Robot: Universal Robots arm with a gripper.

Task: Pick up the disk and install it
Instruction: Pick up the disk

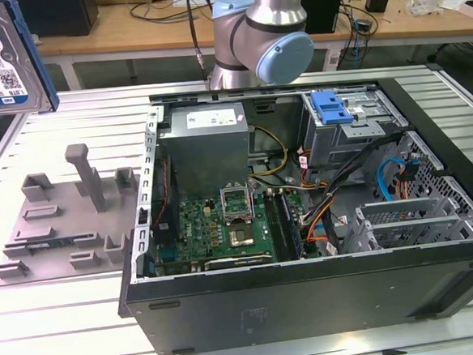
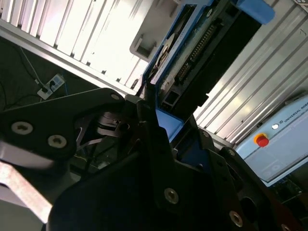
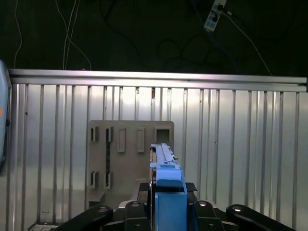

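**One disk hanging high, clamped in the tool**

One disk [image 1: 5,57] is hanging in the air at the exterior view's far left. Its printed label is facing the camera, its blue carrier frame is running down one edge, and it is sitting well above the ribbed metal tabletop [image 1: 60,320].

Lower down, the grey tray [image 1: 65,218] is resting on that tabletop with its upright posts sticking up. Just beside the tray, toward the exterior view's right, the open computer case [image 1: 310,302] is lying on its side. It is showing off the green motherboard [image 1: 224,227] and the grey power supply [image 1: 205,139]. In the far corner the blue latch [image 1: 333,106] is sitting on its metal cage [image 1: 331,142]. The arm [image 1: 263,29] is rising behind the case.

Over to the first wrist view, where the tool [image 3: 166,192] is grasping the disk edge-on. The black fingers [image 3: 192,187] are pressing in on either side of the blue frame, and the tray is lying on the tabletop beyond the disk.

In the second wrist view the same grip is showing from another angle. The frame is wedged between the dark fingers and the disk's connector edge is facing the camera. A red button [image 2: 261,140] is glowing on a pale box [image 2: 274,161] past the tabletop's edge.
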